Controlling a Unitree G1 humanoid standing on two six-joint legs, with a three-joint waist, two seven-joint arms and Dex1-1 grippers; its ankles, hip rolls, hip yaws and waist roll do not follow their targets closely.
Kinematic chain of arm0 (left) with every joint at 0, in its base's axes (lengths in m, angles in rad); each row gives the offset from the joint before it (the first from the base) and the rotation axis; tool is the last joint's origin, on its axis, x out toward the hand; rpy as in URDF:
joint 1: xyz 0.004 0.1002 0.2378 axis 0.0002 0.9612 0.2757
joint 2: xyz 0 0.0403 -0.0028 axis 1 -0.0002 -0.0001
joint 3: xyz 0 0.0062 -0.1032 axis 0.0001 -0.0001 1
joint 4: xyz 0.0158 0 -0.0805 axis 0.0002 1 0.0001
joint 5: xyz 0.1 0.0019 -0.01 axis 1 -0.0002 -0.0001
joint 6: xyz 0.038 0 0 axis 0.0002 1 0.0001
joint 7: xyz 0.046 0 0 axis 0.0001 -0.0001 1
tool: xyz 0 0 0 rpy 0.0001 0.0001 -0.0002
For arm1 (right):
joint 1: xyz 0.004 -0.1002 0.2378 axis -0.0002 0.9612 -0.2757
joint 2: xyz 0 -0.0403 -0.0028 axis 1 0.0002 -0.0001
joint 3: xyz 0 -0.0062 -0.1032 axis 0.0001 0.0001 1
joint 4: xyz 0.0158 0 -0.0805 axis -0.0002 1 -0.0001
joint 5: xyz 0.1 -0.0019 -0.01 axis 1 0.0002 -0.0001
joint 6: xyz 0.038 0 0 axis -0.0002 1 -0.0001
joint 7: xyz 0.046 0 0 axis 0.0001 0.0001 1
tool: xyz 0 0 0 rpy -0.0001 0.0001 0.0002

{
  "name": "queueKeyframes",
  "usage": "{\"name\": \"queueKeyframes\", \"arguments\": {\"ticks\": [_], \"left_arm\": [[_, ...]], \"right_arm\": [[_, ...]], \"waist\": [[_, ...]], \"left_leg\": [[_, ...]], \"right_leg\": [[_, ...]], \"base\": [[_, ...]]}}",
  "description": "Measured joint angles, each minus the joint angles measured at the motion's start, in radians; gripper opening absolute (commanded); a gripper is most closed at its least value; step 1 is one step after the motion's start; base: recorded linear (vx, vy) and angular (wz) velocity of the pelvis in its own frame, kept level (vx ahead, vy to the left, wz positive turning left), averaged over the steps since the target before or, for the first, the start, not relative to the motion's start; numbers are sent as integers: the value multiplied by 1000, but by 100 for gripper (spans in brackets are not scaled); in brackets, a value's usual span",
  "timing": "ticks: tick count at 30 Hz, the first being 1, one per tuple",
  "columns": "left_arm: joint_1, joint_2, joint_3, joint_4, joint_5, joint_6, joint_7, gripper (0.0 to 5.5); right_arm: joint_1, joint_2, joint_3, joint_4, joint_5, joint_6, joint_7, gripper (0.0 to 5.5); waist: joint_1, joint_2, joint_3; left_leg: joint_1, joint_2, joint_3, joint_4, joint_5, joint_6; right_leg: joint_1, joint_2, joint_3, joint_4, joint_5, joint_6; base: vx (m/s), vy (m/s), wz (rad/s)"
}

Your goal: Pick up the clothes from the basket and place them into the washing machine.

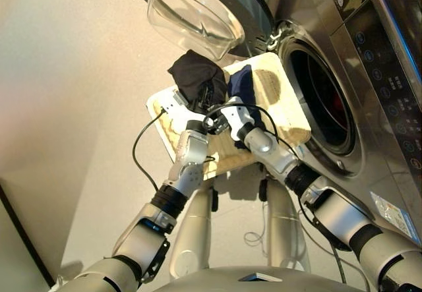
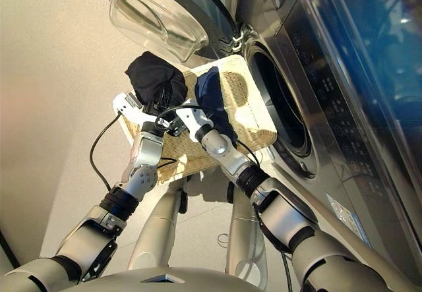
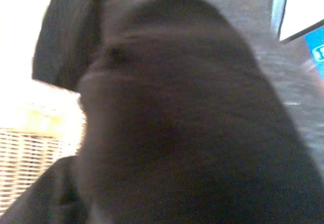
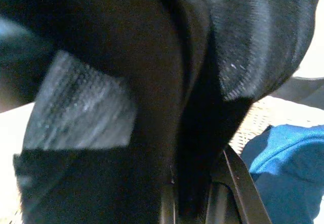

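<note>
A bunched black garment [image 1: 194, 74] is held up over the far left corner of the cream woven basket [image 1: 285, 119]. My left gripper [image 1: 204, 99] is shut on its underside. My right gripper [image 1: 219, 119] sits right beside the left one. In the right wrist view, a fold of the black garment [image 4: 192, 133] runs down between its fingers [image 4: 238, 188]. A navy garment [image 1: 242, 86] lies in the basket just right of both grippers. The washing machine [image 1: 376, 74] stands to the right with its drum mouth [image 1: 316, 87] open. A red patch [image 1: 339, 105] shows inside the drum.
The clear-glass porthole door [image 1: 198, 12] hangs open just beyond the basket, close above the lifted garment. A black cable [image 1: 137, 148] loops off my left forearm. Pale bare floor [image 1: 66, 107] lies to the left.
</note>
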Motion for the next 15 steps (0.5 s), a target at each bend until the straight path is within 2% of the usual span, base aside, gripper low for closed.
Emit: {"name": "queueKeyframes", "arguments": {"ticks": [10,15], "left_arm": [[28,-7,10,-13,3,-2,-7,550],[78,-13,81,-27,4,-10,30,550]], "right_arm": [[72,-2,-75,1,-27,-3,-85,0],[126,-19,-202,-15,-81,-11,-186,0]], "waist": [[-2,16,-10],[-5,18,-12]], "left_leg": [[0,-1,1,1,0,1],[0,-1,3,0,-2,3]], "right_leg": [[-1,0,1,2,-1,0],[-5,-1,4,7,-3,-1]], "base": [[0,0,0],[0,0,0]]}}
